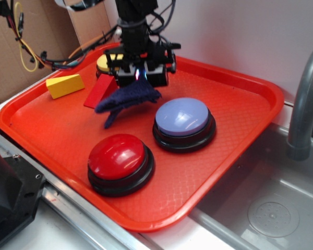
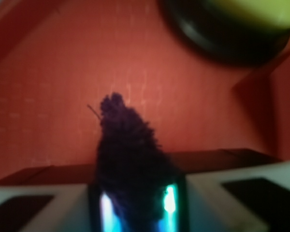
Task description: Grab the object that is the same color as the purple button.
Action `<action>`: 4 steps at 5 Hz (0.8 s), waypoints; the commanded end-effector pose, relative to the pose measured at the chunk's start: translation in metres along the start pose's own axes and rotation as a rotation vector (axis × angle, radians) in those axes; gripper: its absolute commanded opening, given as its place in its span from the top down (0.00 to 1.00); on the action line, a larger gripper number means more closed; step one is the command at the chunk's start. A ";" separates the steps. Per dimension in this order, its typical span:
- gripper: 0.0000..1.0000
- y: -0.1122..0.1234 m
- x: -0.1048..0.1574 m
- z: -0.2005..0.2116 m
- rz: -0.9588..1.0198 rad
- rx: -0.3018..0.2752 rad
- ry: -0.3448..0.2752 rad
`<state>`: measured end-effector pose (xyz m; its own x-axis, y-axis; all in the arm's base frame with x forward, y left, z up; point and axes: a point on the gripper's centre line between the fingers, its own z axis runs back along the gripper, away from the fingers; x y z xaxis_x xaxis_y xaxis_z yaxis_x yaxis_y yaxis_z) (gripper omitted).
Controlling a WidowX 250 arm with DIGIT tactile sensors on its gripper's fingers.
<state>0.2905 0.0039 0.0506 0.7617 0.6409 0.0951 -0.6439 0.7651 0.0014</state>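
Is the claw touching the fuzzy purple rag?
Touching. In the wrist view the rag is pinched between the gripper's fingers. The exterior view shows it hanging from the gripper above the tray.

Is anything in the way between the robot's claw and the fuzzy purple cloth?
No, nothing is in the way. The gripper already has the purple cloth pinched between its fingers, and the cloth hangs above the red tray. The wrist view shows the cloth poking out right from between the fingers.
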 end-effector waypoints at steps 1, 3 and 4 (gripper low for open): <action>1.00 0.025 0.007 0.084 -0.382 -0.049 -0.056; 1.00 0.079 -0.040 0.123 -0.596 -0.128 -0.074; 1.00 0.087 -0.054 0.122 -0.604 -0.109 -0.067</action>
<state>0.1765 0.0177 0.1596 0.9830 0.1137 0.1443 -0.1102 0.9934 -0.0315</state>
